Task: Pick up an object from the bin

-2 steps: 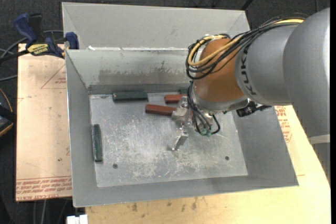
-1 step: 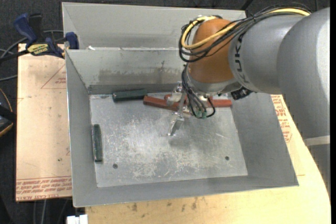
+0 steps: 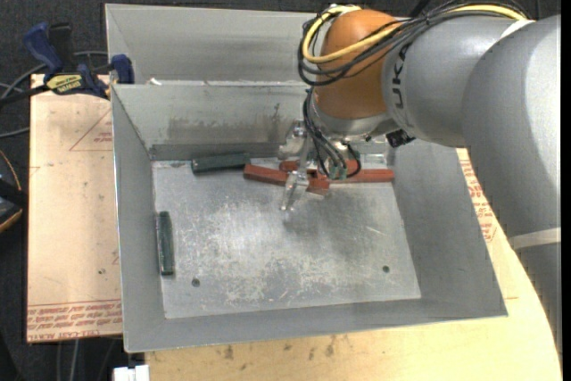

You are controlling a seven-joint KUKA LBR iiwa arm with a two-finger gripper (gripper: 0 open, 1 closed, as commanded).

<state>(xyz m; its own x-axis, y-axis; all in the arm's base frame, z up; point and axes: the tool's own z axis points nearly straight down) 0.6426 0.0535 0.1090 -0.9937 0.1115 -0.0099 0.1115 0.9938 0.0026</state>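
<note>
Three bars lie in the bin (image 3: 134, 192), with the tool (image 3: 299, 183) low over the middle of the red bar (image 3: 263, 173).
Whether the tool is open or closed on anything I cannot tell; it hangs at the red bar's midpoint, touching it or just above. The red bar lies flat on the bin floor near the foot of the back wall. It looks long, thin, stiff and light, perhaps a little slick, so I would take it across its narrow width at the middle; held near an end it would likely tip. A dark bar (image 3: 223, 162) lies just off the red bar's end on the view's left, nearly in line with it. A green bar (image 3: 165, 243) lies well apart from the red bar, forward and left, crosswise to it.
</note>
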